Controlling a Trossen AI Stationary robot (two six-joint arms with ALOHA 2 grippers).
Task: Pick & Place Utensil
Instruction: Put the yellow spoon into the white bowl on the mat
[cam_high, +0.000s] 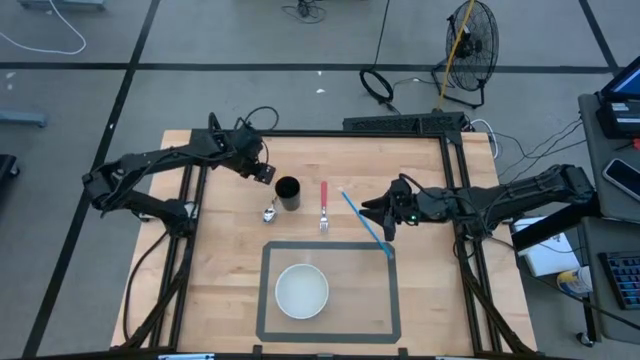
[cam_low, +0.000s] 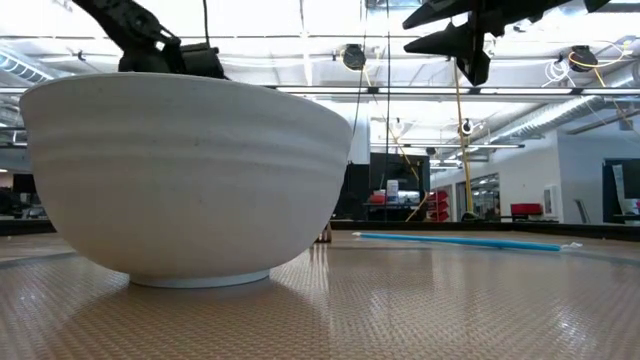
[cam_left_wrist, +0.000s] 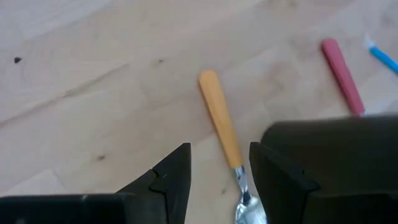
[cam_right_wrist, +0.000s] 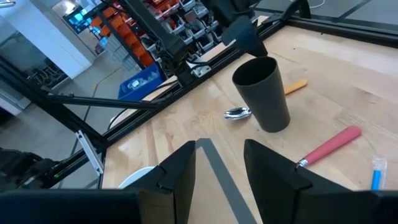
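I work in a big industrial lab or workshop hall. My wooden table (cam_high: 420, 300) stands on a grey concrete floor (cam_high: 200, 90) beside a floor fan (cam_high: 470, 40) and loose cables (cam_high: 378, 85). Behind it I see ceiling strip lights (cam_low: 420, 60), storage racks (cam_right_wrist: 161, 25) and glass partitions.

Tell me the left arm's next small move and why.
Probably lower the left end effector straight down, fingers open, around the orange-handled spoon. The handle lies below the open fingers, flat on the table beside the black cup, with nothing gripped yet.
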